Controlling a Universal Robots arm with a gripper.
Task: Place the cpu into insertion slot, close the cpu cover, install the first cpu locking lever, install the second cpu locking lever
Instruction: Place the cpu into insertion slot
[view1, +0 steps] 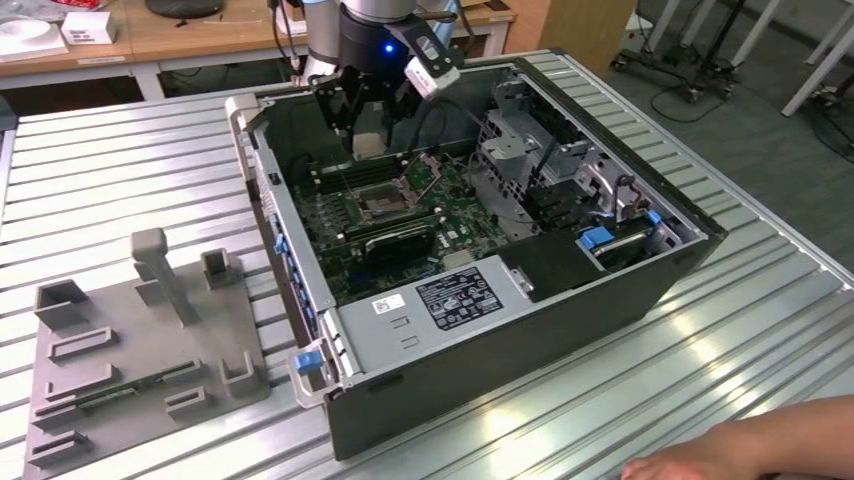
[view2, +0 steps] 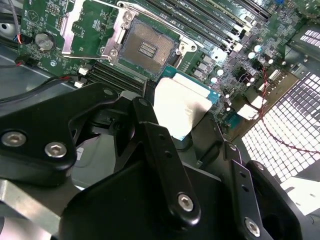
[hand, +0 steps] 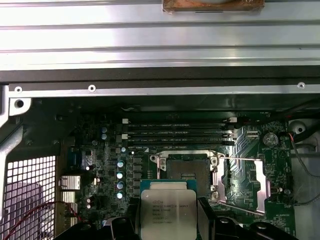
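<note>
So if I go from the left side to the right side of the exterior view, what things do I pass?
Grey holder → blue latch → insertion slot → blue tab → hand.

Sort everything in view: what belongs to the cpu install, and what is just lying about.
Job in hand:
black gripper, shut on the silvery-tan square cpu
black-framed square insertion slot
silvery metal cpu cover, standing open beside the slot

Lying about:
grey plastic fixture tray
grey labelled power supply box
long black memory slots
person's hand
</note>
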